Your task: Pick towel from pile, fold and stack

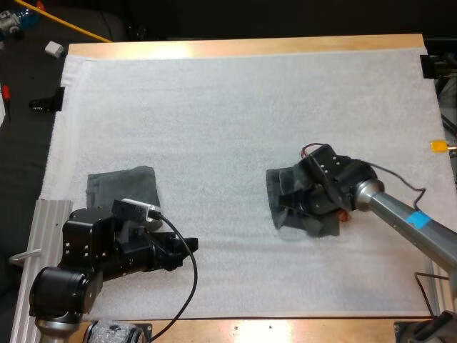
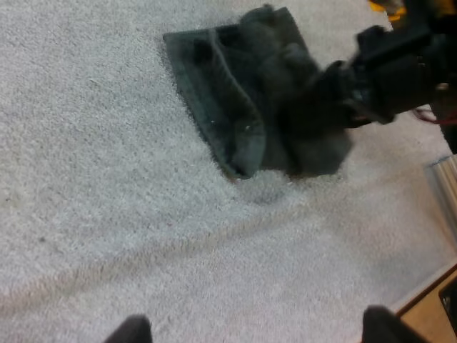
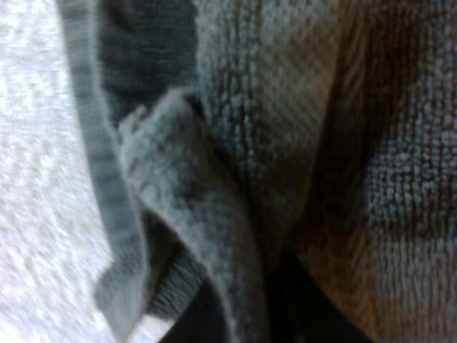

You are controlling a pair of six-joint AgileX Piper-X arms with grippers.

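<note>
The left end effector sits over the near-left part of the white mat on the wooden worktop. Its fingers are spread wide and hold nothing. A folded dark grey-green towel lies just beyond it. The right end effector is buried in the crumpled dark grey-green towel right of centre, and its grip cannot be determined.

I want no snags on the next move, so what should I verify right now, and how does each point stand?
1. Right gripper is at the crumpled dark grey-green towel: ok.
2. Its hold on that towel is secure: cannot tell.
3. Left gripper is open and apart from both towels: ok.
4. Folded dark grey-green towel lies flat on the white mat: ok.
5. Crumpled towel lies wholly on the mat, away from its edges: ok.
</note>
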